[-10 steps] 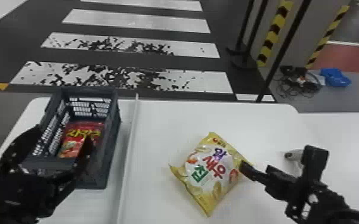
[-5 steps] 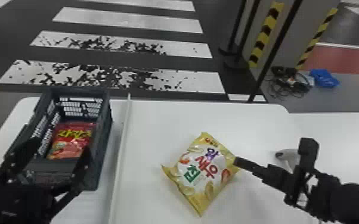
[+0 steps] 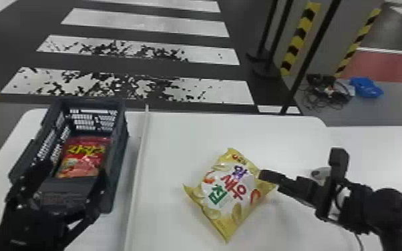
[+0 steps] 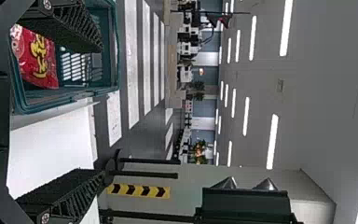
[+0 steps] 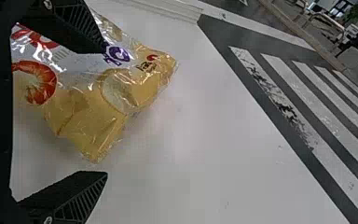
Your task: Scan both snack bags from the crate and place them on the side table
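The yellow snack bag [image 3: 227,195] lies flat on the white table [image 3: 177,133], its white panel carrying big green, red and purple characters beside pictures of shrimp. A smaller red mark with dark print sits near one end. The right gripper [image 3: 300,163] is at the bag's edge, its two fingers spread well apart; in the right wrist view one overlaps the bag, though whether they touch cannot be told.

Behind that gripper is a pale object [image 3: 320,173], partly hidden. Across a thin raised strip [image 3: 140,150] stands the dark crate [image 3: 120,150], holding the red snack bag [image 3: 83,157], which bears large yellow characters. Over the crate's near end is the left gripper [image 3: 73,168], its fingers apart with a wide gap between them.

Farther out, striped crossing markings [image 3: 150,23] run across the floor, with tangled cables [image 3: 330,91] and a blue item [image 3: 365,87] near yellow-and-black tape [image 3: 298,38].
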You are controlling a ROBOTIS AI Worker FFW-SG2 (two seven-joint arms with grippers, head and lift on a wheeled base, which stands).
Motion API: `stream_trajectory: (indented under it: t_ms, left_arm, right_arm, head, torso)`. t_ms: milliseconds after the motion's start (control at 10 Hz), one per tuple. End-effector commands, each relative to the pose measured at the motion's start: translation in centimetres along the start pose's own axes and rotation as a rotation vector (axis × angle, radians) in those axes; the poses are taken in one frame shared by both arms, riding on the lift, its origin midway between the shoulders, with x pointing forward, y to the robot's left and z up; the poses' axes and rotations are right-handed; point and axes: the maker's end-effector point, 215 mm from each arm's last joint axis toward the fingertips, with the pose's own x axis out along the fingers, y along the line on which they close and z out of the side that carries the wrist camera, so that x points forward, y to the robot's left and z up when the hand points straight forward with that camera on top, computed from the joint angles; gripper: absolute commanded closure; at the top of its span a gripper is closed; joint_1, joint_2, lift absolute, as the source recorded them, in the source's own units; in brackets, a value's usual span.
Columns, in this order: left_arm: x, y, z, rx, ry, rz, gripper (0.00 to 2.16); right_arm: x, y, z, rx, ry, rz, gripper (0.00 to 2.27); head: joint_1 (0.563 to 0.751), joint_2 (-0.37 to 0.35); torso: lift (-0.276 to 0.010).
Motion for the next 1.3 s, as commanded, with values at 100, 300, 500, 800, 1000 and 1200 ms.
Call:
stream_trajectory:
  t_ms: [100,300,500,800,1000,1200]
  left_arm:
    - [-0.1,0.1,-0.4,-0.001,0.008,0.001,0.08]
    - [0.0,0.1,-0.7,-0.002,0.011,0.003,0.08]
    - [0.1,0.0,-1.0,-0.004,0.015,0.001,0.08]
    - [-0.1,0.2,-1.6,-0.006,0.027,0.006,0.08]
    - [-0.1,0.3,-1.7,-0.006,0.027,0.01,0.08]
    - [-0.1,0.4,-1.8,-0.006,0.029,0.013,0.08]
  right_arm:
    - [0.8,-0.6,0.2,0.005,0.014,-0.009,0.06]
    - [1.2,-0.6,-0.2,0.005,0.026,-0.005,0.09]
    - [1.9,0.2,-0.8,0.01,0.045,0.025,0.33]
    - [2.3,-0.8,-1.4,0.002,0.07,-0.027,2.05]
    - [2.0,-1.1,-1.1,0.012,0.058,-0.027,2.26]
    - [1.0,-1.3,0.0,0.025,0.027,-0.022,2.26]
  head:
    - [0.695,-0.144]
    - [0.695,-0.145]
    - [0.695,-0.137]
    - [0.695,-0.127]
    - [0.695,-0.13]
    - [0.695,-0.137]
  torso:
    - [-0.095]
    - [-0.095]
    - [-0.095]
    - [-0.095]
    - [-0.095]
    - [-0.095]
